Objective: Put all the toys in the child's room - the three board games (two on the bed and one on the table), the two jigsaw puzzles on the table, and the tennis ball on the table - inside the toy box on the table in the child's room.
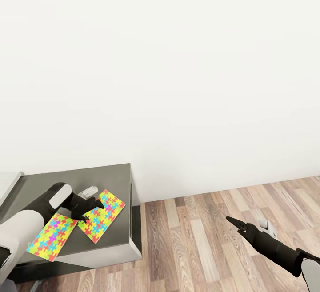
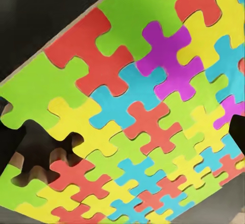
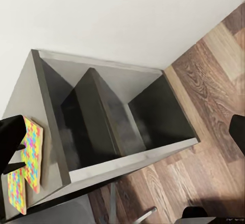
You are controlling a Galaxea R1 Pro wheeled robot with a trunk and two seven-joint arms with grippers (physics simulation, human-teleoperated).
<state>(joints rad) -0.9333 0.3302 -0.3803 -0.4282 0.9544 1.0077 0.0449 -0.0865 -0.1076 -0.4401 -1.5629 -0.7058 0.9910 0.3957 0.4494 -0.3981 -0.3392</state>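
Two jigsaw puzzles lie on the table's dark grey side unit (image 1: 111, 177): one (image 1: 51, 235) near its front edge, the other (image 1: 106, 210) to its right. My left gripper (image 1: 86, 210) hangs open right over the second puzzle's left part. Up close, that puzzle (image 2: 143, 106) spans the left wrist view, with a dark finger (image 2: 30, 147) at its edge. My right gripper (image 1: 234, 222) hovers open over the wooden floor, well to the right of the unit. Both puzzles (image 3: 25, 168) lie on the unit's top in the right wrist view. The toy box, board games and tennis ball are out of view.
A small pale part of my left gripper shows behind the puzzles. A light grey surface (image 1: 9, 184) adjoins the unit at the far left. The unit's side has open dark shelves (image 3: 102, 121). A white wall stands behind, and wooden floor (image 1: 200, 238) spreads to the right.
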